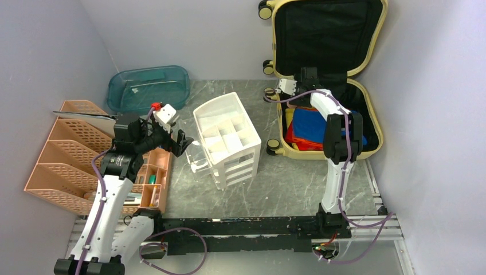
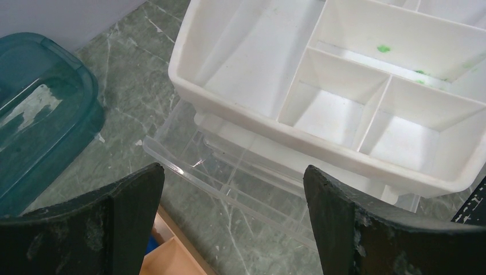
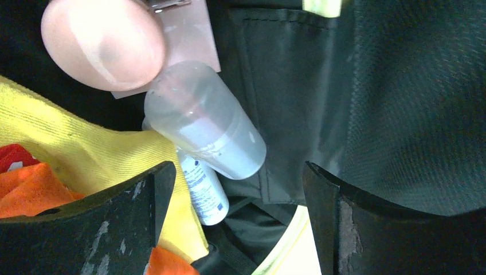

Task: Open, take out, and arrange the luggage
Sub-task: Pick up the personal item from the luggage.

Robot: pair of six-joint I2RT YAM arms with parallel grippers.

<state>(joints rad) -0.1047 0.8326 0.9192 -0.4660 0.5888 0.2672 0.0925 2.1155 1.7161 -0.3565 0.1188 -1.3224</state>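
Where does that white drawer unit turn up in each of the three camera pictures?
Top external: the white drawer unit stands mid-table, one clear drawer pulled out.
Left wrist: it fills the upper right, seen from close above.
Right wrist: not in it; only the inside of the luggage shows.
Shared landmark: the teal tray, left of the unit in both the top and left wrist views.
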